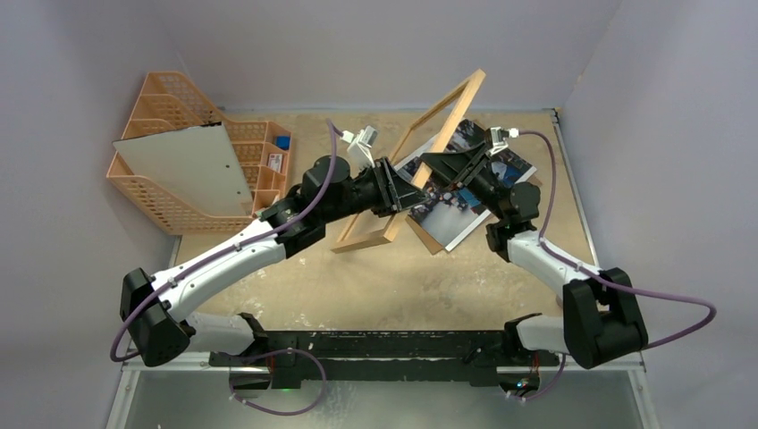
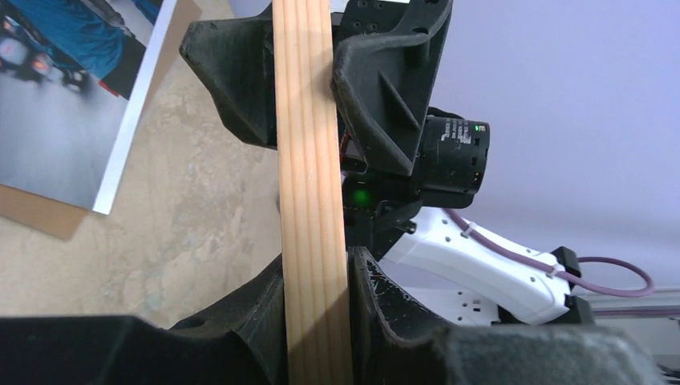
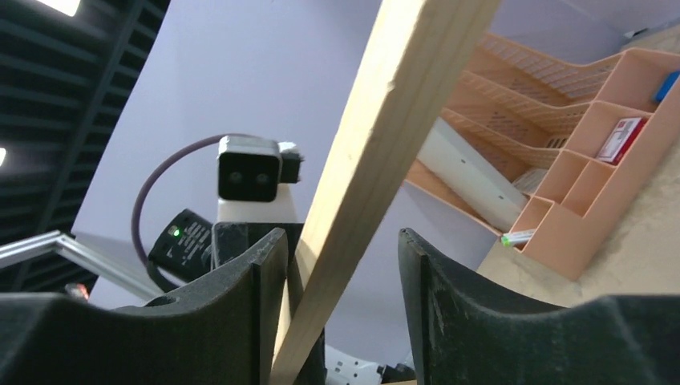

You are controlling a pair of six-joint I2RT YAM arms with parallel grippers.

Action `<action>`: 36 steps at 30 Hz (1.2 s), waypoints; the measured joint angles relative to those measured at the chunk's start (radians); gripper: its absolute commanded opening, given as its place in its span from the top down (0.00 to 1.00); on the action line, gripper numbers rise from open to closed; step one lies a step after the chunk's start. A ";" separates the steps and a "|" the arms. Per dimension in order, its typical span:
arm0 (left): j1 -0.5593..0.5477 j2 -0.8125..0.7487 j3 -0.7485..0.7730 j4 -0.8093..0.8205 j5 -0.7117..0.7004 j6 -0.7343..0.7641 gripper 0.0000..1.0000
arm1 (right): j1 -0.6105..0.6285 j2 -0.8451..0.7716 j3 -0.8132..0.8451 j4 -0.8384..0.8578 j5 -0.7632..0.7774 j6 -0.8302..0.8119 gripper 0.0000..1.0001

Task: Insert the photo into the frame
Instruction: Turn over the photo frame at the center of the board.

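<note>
two grippers meet on the frame [image 1: 362,244], which is tilted steeply up on edge over the table [image 1: 375,286]. the left gripper [image 2: 317,289] is clamped tight on one light-wood rail. the right gripper [image 3: 341,257] straddles the same rail further along, jaws fairly wide, with a gap on one side. the photo [image 1: 447,222] lies picture-up on the table, just beyond the frame and under the right arm.

Sandy-beige table [image 1: 402,286]: orange mesh organizer [image 1: 156,210] sits in the far-left corner, brown hardboard panel [image 2: 32,212] lies flat right of centre toward the far-right corner, street photo [image 2: 56,136] face-up on top of it.
</note>
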 measured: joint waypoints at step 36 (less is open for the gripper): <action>0.005 -0.320 0.042 -0.243 -0.325 0.416 0.09 | 0.023 -0.095 0.714 -1.410 0.034 -0.632 1.00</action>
